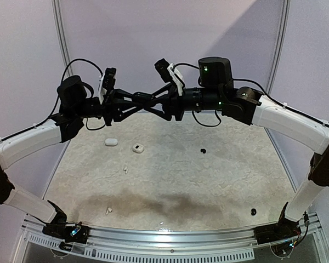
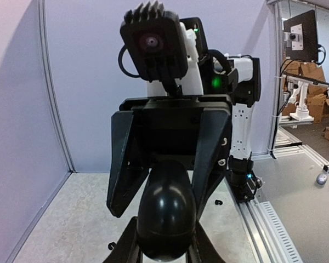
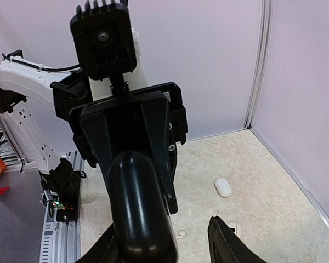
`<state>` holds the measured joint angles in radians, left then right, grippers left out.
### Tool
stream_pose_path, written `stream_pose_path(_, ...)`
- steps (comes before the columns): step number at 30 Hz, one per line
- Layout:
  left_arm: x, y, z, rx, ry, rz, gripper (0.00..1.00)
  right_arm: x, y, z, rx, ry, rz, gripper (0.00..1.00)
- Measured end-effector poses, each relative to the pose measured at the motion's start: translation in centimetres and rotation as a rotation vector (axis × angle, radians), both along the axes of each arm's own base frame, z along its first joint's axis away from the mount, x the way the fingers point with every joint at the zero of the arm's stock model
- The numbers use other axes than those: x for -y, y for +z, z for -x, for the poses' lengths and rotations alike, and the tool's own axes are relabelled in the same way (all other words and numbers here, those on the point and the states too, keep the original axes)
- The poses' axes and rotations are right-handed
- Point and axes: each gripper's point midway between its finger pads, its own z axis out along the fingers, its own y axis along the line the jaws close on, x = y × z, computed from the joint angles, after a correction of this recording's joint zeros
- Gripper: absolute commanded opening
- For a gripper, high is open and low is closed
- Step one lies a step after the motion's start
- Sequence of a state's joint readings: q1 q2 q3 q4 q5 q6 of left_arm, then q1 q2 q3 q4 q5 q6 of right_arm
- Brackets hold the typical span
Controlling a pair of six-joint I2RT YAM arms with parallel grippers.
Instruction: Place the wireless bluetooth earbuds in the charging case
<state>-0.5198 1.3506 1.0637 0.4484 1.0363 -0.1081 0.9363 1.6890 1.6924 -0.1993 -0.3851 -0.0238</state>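
High above the table [image 1: 208, 181], the left gripper [image 2: 164, 249] is clamped tight on a black case [image 2: 165, 213], holding it in mid-air. The right gripper [image 3: 165, 246] faces it, fingers spread wide either side of the case without pressing it. Below, white earbuds [image 1: 125, 170] lie loose at left and black earbuds [image 1: 203, 150] at right. None appears inserted yet.

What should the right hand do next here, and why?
Probably draw the right hand straight back, off the black case. In the right wrist view its fingers stand apart from the case, while the left hand is clamped on it in mid-air. Backing away would leave the case to the left hand and free the right one to go down for a black earbud.
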Motion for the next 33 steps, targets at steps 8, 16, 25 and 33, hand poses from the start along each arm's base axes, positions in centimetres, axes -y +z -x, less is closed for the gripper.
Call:
stream_pose_path(8,-0.2,-1.2,-0.1,0.145,0.035,-0.053,0.0,-0.2,-1.1,-0.1,-0.03,-0.003,0.043,0.49)
stream_pose_path(16,-0.4,-3.6,0.1,0.265,0.032,-0.144,0.0,-0.5,-2.4,0.5,-0.063,0.012,0.093,0.48)
stream_pose_path(25,-0.5,-5.8,1.1,0.283,-0.02,-0.208,0.0,-0.4,-1.0,-0.1,-0.041,-0.007,0.062,0.48)
stream_pose_path(33,-0.3,-5.1,1.0,0.127,-0.016,-0.149,0.0,-0.2,-0.7,-0.5,-0.043,-0.016,0.054,0.49)
